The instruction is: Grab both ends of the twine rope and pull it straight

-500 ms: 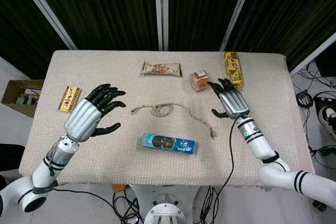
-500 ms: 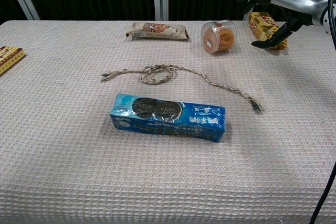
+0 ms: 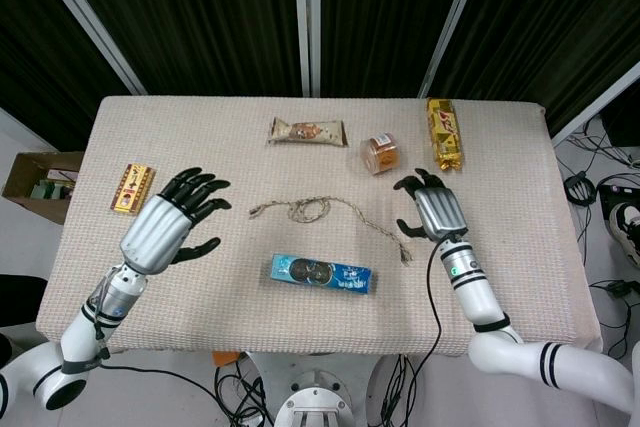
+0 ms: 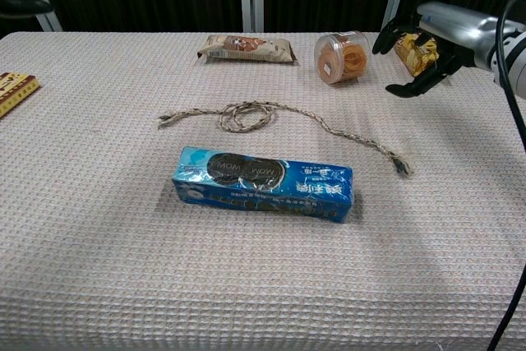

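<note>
Since half a second ago we see the right hand (image 3: 432, 209) drawn slightly back toward the robot and lowered a little, but it still hovers up by the yellow snack bar (image 3: 444, 133); the left hand (image 3: 175, 220) has slipped slightly back and away from the twine rope as well. The rope itself lies as it did, untouched on the desk (image 3: 520, 247): a thin tail points toward the left hand, a loose coil sits in the middle, and a wavy length runs off to the frayed end on the right. Both hands are empty with their fingers spread; in the chest view the right hand (image 4: 421, 48) floats above the cloth with thumb and fingers well apart, and only a dark fingertip of the left hand shows at the edge of the picture. Taking the rope as our landmark, the blue cookie pack (image 3: 320, 273) lies just on the robot's side of it, near but not touching. Beyond the rope lie the brown wrapped bar (image 3: 307, 131) and the small clear jar of orange snacks (image 3: 379, 154). A striped snack packet (image 3: 132, 188) sits just to the left of the left hand.
</note>
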You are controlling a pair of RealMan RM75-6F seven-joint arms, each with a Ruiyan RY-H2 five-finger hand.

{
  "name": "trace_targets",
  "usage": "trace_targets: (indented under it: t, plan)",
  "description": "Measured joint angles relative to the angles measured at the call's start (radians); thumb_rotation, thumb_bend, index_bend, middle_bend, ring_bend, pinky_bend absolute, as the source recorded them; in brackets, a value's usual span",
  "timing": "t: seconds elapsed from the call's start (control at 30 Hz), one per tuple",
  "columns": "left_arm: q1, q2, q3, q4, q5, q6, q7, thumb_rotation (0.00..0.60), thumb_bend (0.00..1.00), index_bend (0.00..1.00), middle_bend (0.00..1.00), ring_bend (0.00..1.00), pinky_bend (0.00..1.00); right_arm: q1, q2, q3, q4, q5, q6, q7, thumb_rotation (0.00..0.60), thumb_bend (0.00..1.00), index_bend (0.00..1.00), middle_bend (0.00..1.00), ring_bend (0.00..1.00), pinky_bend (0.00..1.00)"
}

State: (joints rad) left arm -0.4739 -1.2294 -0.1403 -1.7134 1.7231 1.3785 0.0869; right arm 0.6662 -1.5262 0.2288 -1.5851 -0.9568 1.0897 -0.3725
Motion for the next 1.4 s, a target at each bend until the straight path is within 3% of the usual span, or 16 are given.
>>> trace_targets:
  t: [0.2,0.47,0.87,1.4]
  plan:
    - [0.051,-0.043,0.07,0.066,-0.058,-0.022,0.025,0.6,0.17,0.37,0.22,0.18,0.17,0.002,-0.152,-0.029,0.082,0.062,0.085,-0.162,0.6,0.23,0.45,0.27,0.08,0.19]
    - [0.11,-0.08,0.114,0.135,-0.1,-0.004,0.002,0.6,0.17,0.37,0.22,0.18,0.17,0.024,-0.276,-0.034,0.231,0.089,0.092,-0.24,0.6,0.3,0.48,0.27,0.08,0.17]
    - [0.121,-0.083,0.116,0.151,-0.098,0.009,-0.004,0.6,0.17,0.37,0.22,0.18,0.17,0.057,-0.354,-0.008,0.324,0.094,0.041,-0.271,0.6,0.33,0.53,0.28,0.08,0.15]
    - [0.127,-0.076,0.113,0.149,-0.103,0.009,-0.001,0.6,0.17,0.36,0.22,0.18,0.17,0.062,-0.385,0.014,0.373,0.092,0.012,-0.279,0.6,0.41,0.58,0.29,0.08,0.14]
